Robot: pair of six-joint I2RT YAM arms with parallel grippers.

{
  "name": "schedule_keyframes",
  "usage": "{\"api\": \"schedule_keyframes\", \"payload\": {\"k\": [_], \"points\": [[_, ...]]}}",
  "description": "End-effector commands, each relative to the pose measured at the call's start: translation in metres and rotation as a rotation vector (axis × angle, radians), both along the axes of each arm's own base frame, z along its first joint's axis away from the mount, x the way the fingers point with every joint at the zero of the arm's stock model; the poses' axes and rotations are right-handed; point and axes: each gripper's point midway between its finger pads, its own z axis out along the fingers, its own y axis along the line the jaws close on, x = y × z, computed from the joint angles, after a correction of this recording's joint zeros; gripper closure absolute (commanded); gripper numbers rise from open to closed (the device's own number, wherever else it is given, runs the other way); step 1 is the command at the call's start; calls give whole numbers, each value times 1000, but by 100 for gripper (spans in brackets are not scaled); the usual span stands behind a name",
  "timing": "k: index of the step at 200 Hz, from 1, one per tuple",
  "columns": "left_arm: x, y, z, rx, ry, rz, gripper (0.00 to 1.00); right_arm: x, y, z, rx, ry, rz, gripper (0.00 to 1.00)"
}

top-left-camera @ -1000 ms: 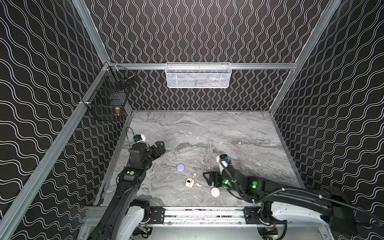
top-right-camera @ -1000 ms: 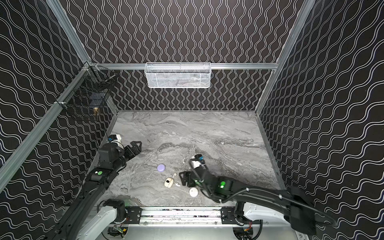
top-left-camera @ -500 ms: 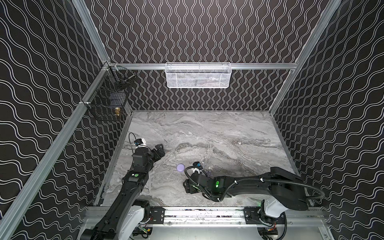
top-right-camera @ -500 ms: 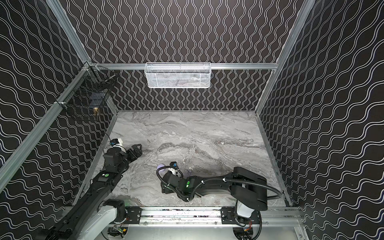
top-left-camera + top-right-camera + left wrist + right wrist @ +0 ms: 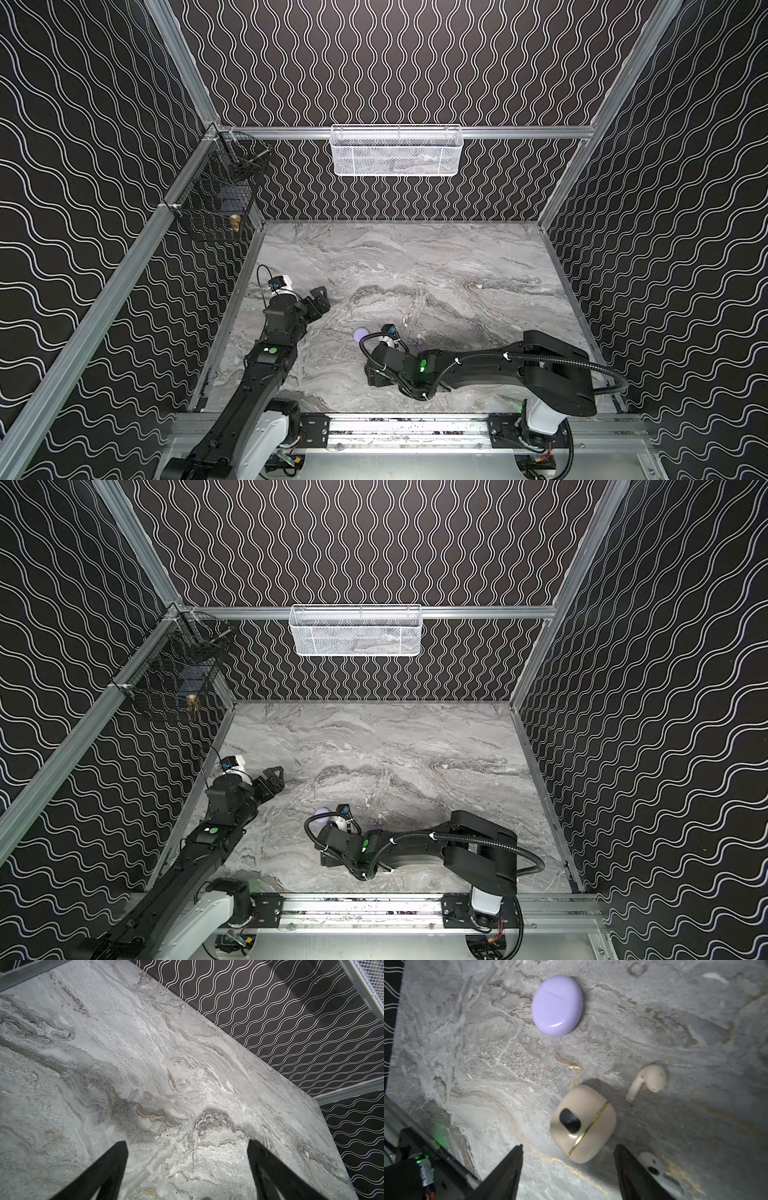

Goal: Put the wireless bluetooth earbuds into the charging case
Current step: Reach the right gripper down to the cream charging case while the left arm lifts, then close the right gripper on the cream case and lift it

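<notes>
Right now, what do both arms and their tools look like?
Both are matte black with white base joints and a green light each. The left arm has a thin black cable looping to a white wrist camera. The right arm carries a ribbed black hose with white ties. The left tool and right tool have plain black tapered fingers.

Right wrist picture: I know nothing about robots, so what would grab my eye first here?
Probably the lavender pebble-shaped case, lying shut on the grey marble table. Nearer the camera sits a beige case with a gold line and a dark patch, just ahead of the open right gripper. A cream earbud lies loose beside that beige case, not touching it.
</notes>
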Motion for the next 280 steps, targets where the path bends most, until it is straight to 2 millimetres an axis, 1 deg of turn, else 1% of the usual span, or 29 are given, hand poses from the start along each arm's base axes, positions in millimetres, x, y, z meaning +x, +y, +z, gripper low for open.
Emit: {"api": "schedule_keyframes", "payload": {"k": [1, 19, 26, 28, 31, 52, 59, 60, 62, 68, 84, 100, 118, 138, 154, 170, 192, 216, 237, 255, 280], "points": [[3, -2, 8, 1, -37, -11, 6, 3, -8, -3, -42, -7, -35, 27], [3, -2, 8, 4, -33, -11, 7, 4, -2, -5, -49, -12, -24, 25], [3, -1, 6, 7, -26, -6, 6, 3, -2, -11, -70, -7, -13, 25], [3, 0, 6, 8, -26, -4, 6, 5, 5, -5, -54, -12, -8, 25], [3, 0, 6, 9, -25, -2, 6, 5, 10, -4, -50, -12, 0, 25], [3, 0, 7, 10, -29, -4, 7, 6, 23, -10, -90, -8, 35, 25], [2, 0, 8, 12, -29, -3, 7, 8, 29, -6, -91, -11, 39, 25], [2, 1, 8, 12, -29, -2, 7, 8, 28, -12, -105, -8, 39, 25], [2, 1, 8, 13, -29, -1, 7, 8, 29, -16, -118, -6, 40, 25], [1, 1, 9, 14, -32, 2, 7, 10, 29, -20, -141, -9, 40, 26], [0, 3, 8, 15, -36, 8, 6, 14, 35, -19, -178, -24, 51, 28], [1, 2, 11, 15, -42, 5, 6, 18, 34, -21, -230, -47, 56, 29], [0, 4, 8, 23, -30, 15, 6, 18, 34, -20, -272, -85, 95, 28], [1, 3, 8, 18, -33, 11, 6, 14, 35, -19, -307, -138, 163, 25], [1, 2, 8, 17, -33, 6, 7, 9, 35, -24, -325, -151, 217, 25], [1, 4, 5, 26, -21, 13, 6, 7, 32, -29, -349, -148, 229, 25], [1, 4, 7, 27, -28, 13, 6, 5, 30, -33, -364, -155, 253, 25], [-1, 6, 8, 31, -27, 21, 7, 5, 27, -36, -384, -168, 269, 27], [-3, 7, 9, 31, -37, 23, 6, 6, 25, -38, -397, -175, 275, 31], [-4, 6, 10, 31, -41, 20, 6, 7, 25, -40, -409, -180, 278, 32], [-4, 6, 11, 29, -39, 20, 6, 7, 25, -40, -414, -179, 279, 37]]}}
